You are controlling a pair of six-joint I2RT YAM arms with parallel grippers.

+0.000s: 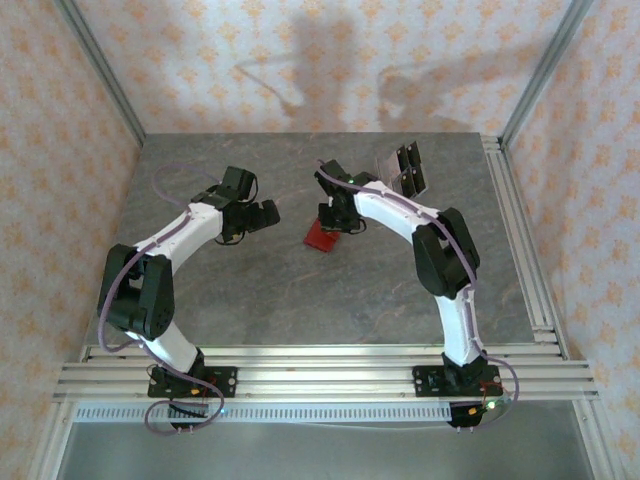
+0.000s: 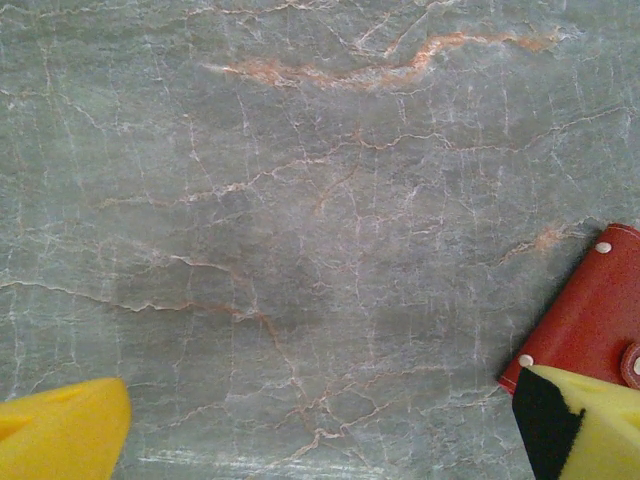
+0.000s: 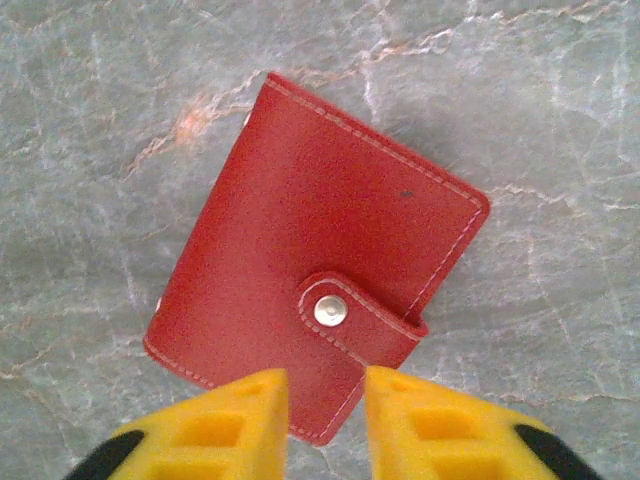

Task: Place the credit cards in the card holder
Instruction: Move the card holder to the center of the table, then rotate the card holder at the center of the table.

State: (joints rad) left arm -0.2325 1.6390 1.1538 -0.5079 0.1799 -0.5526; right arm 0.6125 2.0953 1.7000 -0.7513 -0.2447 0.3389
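The right gripper (image 3: 325, 385) hovers over the card holder (image 3: 310, 270); table (image 1: 300, 300) on its near side lies bare.

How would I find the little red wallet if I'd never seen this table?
Look near the middle of the grey marble table, under the right gripper. The card holder lies there flat and closed, the one red thing, with a snap tab, unlike the grey cards farther back.

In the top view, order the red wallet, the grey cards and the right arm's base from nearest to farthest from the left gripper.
1. Red wallet, just right of the left gripper.
2. Grey cards, farther right, toward the far edge.
3. Right arm's base, near right corner.
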